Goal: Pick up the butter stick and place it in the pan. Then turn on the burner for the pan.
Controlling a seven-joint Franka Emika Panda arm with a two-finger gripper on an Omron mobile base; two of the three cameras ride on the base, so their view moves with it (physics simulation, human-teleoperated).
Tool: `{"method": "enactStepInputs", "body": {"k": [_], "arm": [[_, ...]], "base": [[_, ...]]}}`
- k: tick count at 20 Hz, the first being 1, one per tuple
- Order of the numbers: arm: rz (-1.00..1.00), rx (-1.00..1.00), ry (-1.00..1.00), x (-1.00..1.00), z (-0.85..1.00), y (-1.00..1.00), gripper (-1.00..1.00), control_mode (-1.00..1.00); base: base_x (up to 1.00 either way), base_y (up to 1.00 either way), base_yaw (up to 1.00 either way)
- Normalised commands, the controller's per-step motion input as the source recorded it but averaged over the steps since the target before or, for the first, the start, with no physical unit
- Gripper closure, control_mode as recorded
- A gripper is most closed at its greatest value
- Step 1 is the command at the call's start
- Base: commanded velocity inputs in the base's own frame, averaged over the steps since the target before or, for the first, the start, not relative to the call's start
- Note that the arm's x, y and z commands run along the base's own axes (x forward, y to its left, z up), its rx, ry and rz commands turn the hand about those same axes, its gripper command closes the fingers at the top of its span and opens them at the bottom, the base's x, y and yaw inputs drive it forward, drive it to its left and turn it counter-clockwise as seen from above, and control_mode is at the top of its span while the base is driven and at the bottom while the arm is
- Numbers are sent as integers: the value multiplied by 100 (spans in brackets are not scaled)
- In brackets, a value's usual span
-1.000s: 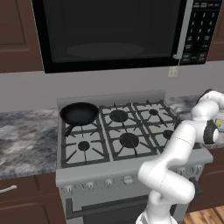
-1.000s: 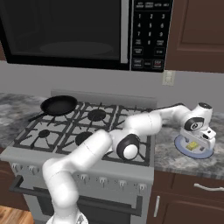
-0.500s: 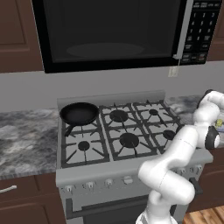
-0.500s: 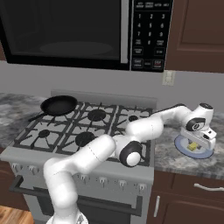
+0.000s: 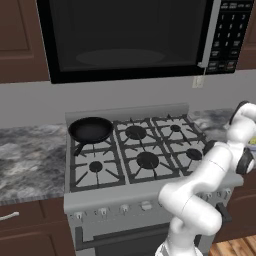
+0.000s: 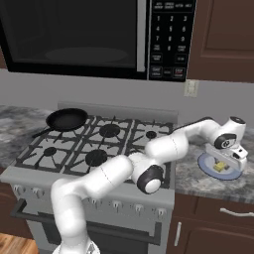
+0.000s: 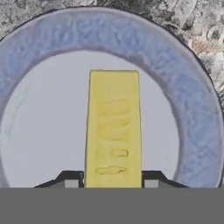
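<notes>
End effector point(image 7: 112, 181) low over pale blue plate point(image 7: 197, 109) on granite counter point(image 6: 198, 179), fingers apart either side of butter stick point(image 7: 113, 127), tips largely cut off, pale-yellow ridged block lying on plate, black pan point(image 6: 66, 119) on stove's rear left grate

The butter stick point(image 7: 113, 127) is showing pale yellow, with faint darker yellow marks along its top face. The plate point(image 7: 199, 113) under it is wearing a mottled pale blue rim around a plain white centre. The bench point(image 6: 208, 176) is showing a speckled grey and white stone pattern. The pan point(image 5: 90, 129) is looking black all over, as are the stove grates point(image 5: 137, 160), set on a grey stove point(image 6: 30, 181). The microwave point(image 5: 125, 37) is looking black, the cabinets point(image 6: 223, 39) dark brown, and the arm point(image 6: 114, 173) white with dark joints.
</notes>
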Motion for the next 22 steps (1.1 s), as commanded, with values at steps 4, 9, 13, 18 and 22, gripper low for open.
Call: {"method": "enactStepInputs", "body": {"k": [4,9,13,18,22], "arm": [[0,0,-1,-55,6,30,100,-100],[0,-3,-1,-51,18,58,100,-100],[0,-6,0,-55,21,86,100,-100],[0,-10,-4,-72,21,98,100,-100],[0,-20,-15,-99,10,100,100,-100]], "base": [[0,0,0],[0,0,0],[0,0,0],[0,0,0],[0,0,0]]}}
